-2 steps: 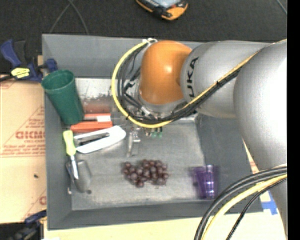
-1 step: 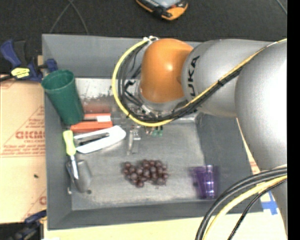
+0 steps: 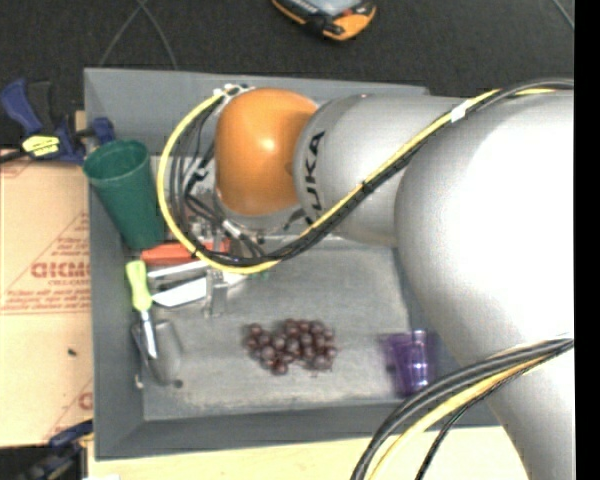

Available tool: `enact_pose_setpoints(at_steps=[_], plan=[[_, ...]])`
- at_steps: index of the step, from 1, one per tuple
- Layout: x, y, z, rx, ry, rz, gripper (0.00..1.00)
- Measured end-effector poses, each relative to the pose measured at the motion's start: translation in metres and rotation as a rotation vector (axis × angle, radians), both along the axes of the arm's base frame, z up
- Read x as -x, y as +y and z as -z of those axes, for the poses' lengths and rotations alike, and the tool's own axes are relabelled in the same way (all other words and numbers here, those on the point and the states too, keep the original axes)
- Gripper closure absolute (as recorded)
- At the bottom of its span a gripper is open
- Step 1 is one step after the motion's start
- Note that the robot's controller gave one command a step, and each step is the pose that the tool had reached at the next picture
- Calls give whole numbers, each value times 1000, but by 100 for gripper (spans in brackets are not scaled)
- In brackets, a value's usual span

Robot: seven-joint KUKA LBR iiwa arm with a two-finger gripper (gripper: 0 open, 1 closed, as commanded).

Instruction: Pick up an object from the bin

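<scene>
Your pincer (image 3: 216, 288) hangs low in the 9 o'clock half of the bin (image 3: 350, 293), mostly hidden beneath the arm's orange cover (image 3: 265, 153), so you cannot tell how far open it is, nor whether it has hold of anything. Treat the step in hand as lining up over 1 target before closing. Choose 1 thing and centre on it rather than straddling 2, because the cluster here is tight. Just beside the pincer, at its 9 o'clock, lies a silvery piece (image 3: 177, 288). An orange-red block (image 3: 168, 256) sits close against it at 10 o'clock, and a yellow-green stick (image 3: 137, 286) lies just beyond. The silvery piece looks the likeliest pick, though that is only a judgement. Come straight down, and mind the bin wall at 9 o'clock and the tilted green cup (image 3: 128, 193) at 11 o'clock. A bunch of dark grapes (image 3: 290, 346) lies apart at the pincer's 4 o'clock, with a purple cup (image 3: 410, 361) farther out the same way.
</scene>
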State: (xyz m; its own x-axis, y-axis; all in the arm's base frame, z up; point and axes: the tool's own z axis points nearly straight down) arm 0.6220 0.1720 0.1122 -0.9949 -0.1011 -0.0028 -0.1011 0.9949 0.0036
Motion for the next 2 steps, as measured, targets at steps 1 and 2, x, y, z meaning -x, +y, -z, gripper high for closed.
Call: enact_pose_setpoints(at_steps=[1, 2], plan=[[-8, 10, -35, 2, -14, -199, 0], [1, -22, -9, 1, -4, -34, 0]])
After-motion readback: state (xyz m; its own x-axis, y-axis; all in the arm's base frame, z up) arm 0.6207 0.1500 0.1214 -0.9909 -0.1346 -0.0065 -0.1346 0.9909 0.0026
